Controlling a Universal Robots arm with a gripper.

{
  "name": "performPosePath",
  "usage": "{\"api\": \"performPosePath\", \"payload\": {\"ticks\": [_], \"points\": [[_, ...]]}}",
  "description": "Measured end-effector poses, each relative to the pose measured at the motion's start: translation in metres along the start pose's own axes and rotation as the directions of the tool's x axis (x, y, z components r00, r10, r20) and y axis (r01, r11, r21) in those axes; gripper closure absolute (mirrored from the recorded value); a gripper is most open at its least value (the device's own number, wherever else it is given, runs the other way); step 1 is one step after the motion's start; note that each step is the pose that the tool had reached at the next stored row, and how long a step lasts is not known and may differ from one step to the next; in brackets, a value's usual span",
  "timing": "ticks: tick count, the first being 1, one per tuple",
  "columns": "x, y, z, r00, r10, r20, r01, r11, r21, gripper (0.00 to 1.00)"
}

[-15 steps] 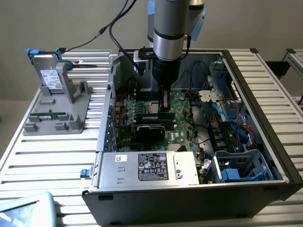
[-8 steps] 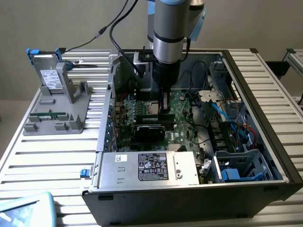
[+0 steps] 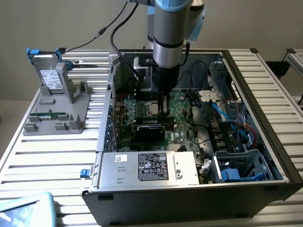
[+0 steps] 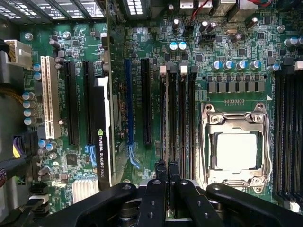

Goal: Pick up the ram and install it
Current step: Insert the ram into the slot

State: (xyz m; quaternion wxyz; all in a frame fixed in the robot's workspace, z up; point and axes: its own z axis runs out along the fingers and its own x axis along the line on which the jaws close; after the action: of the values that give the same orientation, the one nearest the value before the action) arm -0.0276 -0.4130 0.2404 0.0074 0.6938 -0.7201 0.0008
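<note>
Slatted aluminium table, open PC case; gripper pinched together on the ram, standing in the DIMM slot beside the CPU socket; best pressed straight down, evenly.

Backed by a plain grey-beige wall under soft, even light, with a ribbed silver aluminium-slat tabletop across the foreground, a strip of pale floor at the exterior view's left edge and a corner of another slatted metal frame at the exterior view's right.

One tool, one graphics card
</note>
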Motion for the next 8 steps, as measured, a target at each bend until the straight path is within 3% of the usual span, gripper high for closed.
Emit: {"api": "performPosePath", "payload": {"ticks": [8], "points": [[-0.0007,0.0016,0.0012,1.0000,0.000,0.0000,0.000,1.0000,0.0002,0.87]]}}
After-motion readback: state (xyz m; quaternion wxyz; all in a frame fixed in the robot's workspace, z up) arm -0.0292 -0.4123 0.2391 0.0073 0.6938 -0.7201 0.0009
